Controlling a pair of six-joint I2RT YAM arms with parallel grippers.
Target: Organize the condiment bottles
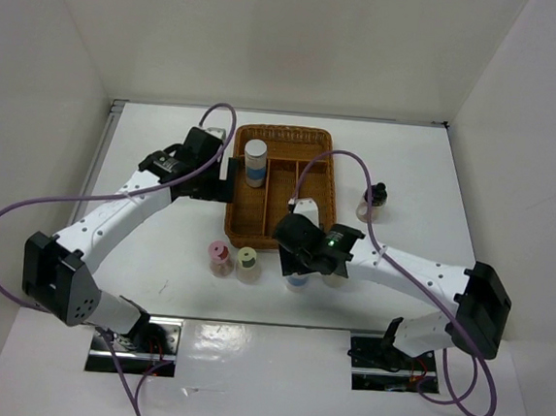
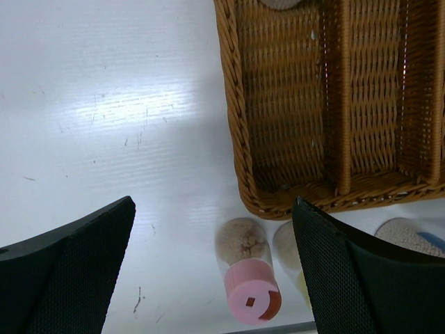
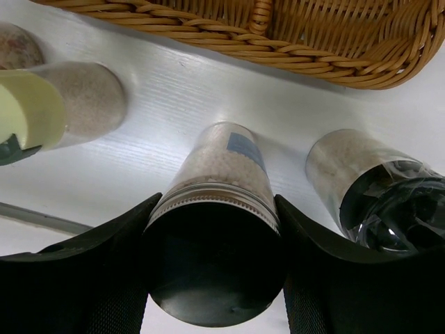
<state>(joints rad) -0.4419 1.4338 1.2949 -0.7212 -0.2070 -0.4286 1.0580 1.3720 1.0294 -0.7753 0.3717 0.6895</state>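
My right gripper [image 1: 300,262] is shut on a white shaker with a silver cap and blue band [image 3: 221,167], which stands on the table just in front of the wicker tray [image 3: 292,52]. Both fingers press its cap. Beside it stand a clear black-topped shaker [image 3: 379,198] and the yellow-green-capped shaker [image 3: 42,108]. My left gripper [image 2: 212,268] is open and empty over the table left of the tray [image 2: 240,139], with the pink-capped shaker [image 2: 249,282] below it. The second white shaker [image 1: 255,162] stands in the tray. Another black-topped shaker [image 1: 372,202] stands right of the tray.
The tray [image 1: 280,184] has long divided compartments. White walls close in the table at left, back and right. The purple cables loop over both arms. The pink-capped [image 1: 218,257] and yellow-green-capped [image 1: 247,262] shakers stand side by side near the tray's front left corner.
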